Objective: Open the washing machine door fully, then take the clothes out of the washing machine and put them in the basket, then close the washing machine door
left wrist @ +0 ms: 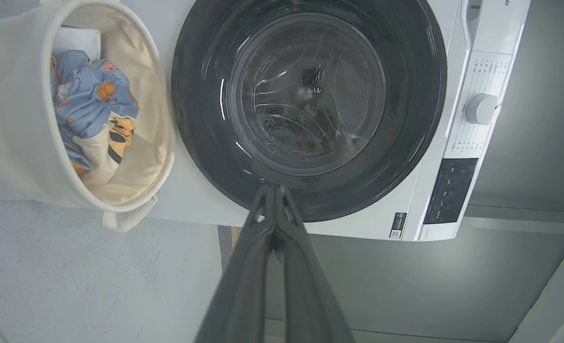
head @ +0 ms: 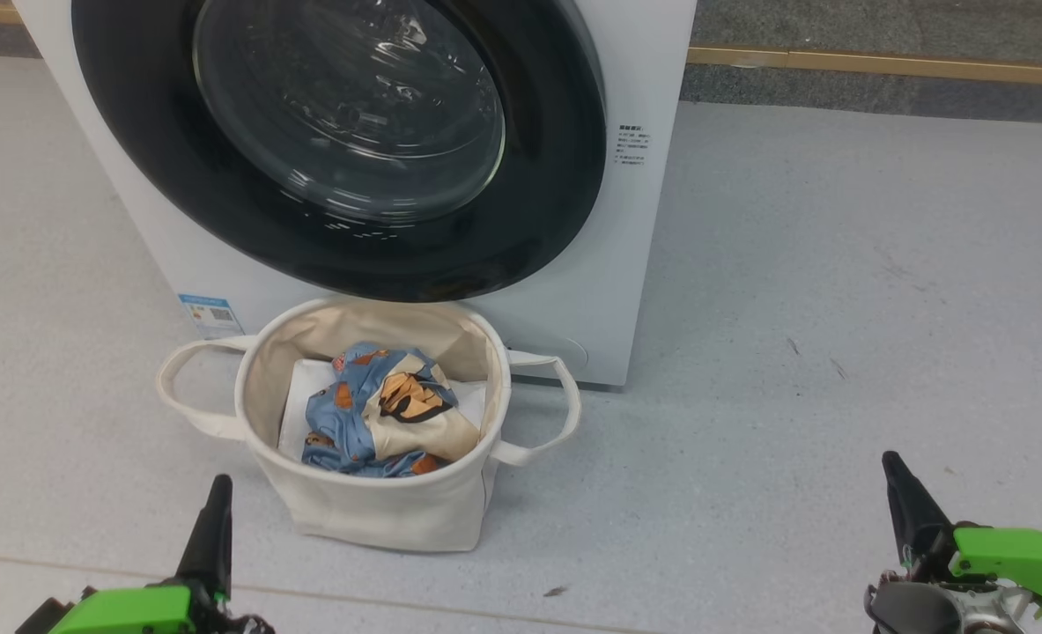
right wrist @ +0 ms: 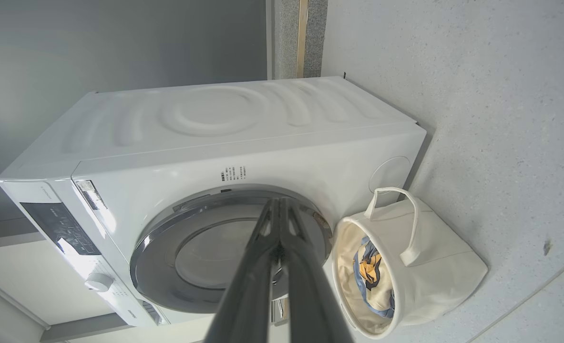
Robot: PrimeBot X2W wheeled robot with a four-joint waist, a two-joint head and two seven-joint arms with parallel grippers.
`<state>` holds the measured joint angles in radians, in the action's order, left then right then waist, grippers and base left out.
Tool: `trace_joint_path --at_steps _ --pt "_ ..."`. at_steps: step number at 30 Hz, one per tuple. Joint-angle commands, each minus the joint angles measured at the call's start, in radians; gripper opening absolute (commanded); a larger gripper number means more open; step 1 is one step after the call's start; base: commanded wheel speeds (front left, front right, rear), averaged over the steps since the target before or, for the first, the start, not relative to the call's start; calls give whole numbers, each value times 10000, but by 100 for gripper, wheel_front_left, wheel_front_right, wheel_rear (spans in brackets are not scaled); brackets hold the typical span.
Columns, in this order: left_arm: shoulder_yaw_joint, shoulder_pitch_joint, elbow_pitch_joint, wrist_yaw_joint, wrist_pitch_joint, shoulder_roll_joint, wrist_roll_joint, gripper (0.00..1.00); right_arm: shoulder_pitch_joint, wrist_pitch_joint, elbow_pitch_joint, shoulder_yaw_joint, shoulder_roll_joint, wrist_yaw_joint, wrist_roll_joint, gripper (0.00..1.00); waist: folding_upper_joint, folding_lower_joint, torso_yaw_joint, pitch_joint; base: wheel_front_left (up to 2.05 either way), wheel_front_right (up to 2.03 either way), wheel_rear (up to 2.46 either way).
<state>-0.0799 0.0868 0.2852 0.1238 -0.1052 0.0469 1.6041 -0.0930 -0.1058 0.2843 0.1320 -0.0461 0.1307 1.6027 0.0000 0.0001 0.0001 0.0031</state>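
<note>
Now, as I judge it, the last step is finished: the washing machine door (head: 336,141) lies flat against the front of the washing machine (head: 609,264). The clothes (head: 380,414) sit in the basket (head: 380,511), which stands just in front of the machine, below the door. My left gripper (left wrist: 273,188) and right gripper (right wrist: 278,202) have their fingers pressed together, holding nothing, well back from the machine. The next move asks only to check the latch, which I cannot see.

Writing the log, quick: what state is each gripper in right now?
Left gripper: closed, holding nothing.
Right gripper: closed, holding nothing.
</note>
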Motion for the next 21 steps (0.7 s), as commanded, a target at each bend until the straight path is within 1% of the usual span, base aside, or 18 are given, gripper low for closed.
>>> trace_joint_path --at_steps 1,21 --pt "-344 212 -402 69 -84 33 42 0 -150 -77 -395 -179 -41 0 56 0 0 0 -1 -1 0 0 0" --pt "-342 212 -402 69 -83 33 43 0 -150 -76 -395 -180 -41 0 57 0 0 0 -1 -1 0 0 0"
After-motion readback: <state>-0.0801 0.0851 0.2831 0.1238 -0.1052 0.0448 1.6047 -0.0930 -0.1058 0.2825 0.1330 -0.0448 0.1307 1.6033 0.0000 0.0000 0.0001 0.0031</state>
